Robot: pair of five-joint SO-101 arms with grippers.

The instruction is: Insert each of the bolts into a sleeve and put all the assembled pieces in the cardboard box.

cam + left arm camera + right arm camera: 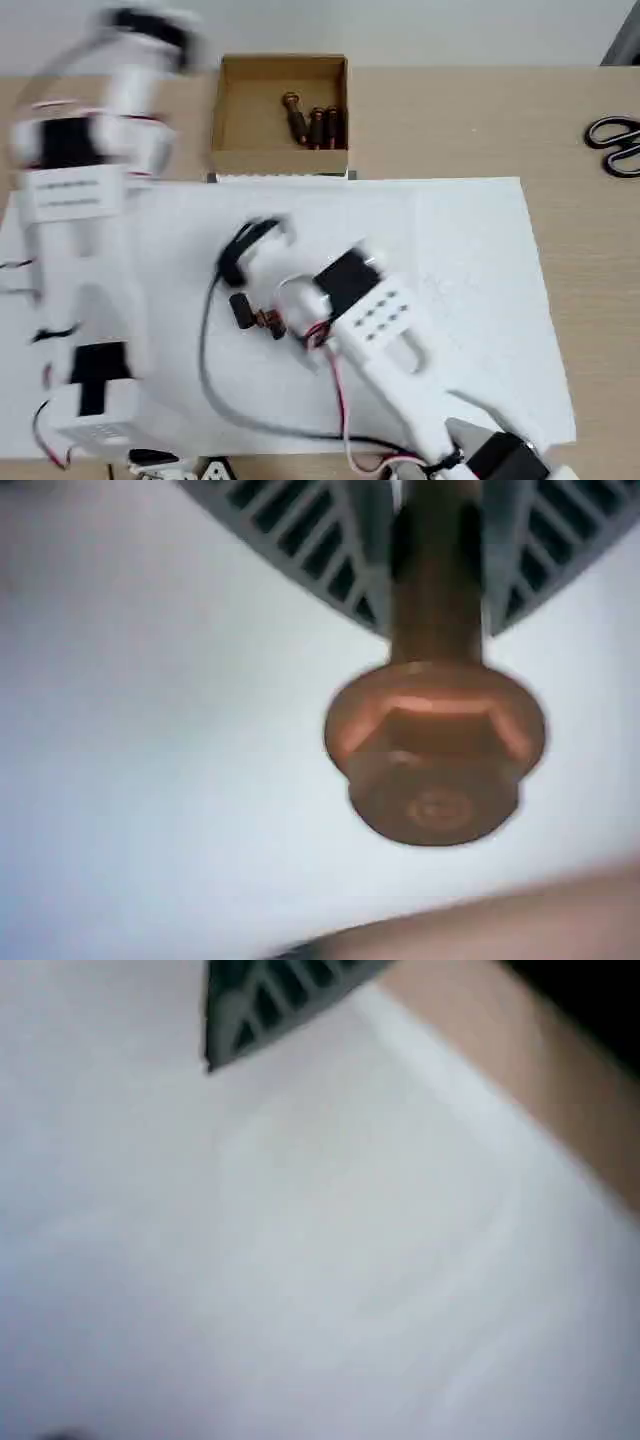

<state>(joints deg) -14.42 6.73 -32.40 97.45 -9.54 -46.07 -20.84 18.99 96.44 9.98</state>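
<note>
one bolt (435, 750) is clenched in your left tool (435, 550), its shaft running along the jaws and its head jutting free above the white sheet (150, 780). your right tool (280, 1005): state cannot be told. the box (228, 120) stands at the sheet's far edge.

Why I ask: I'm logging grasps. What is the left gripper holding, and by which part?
The left gripper holds a bolt by its shank, just behind the flanged hex head, which sticks out free.

Probably a lab bench: wooden table (450, 120), white sheet (470, 260), scissors (615, 145).
</note>
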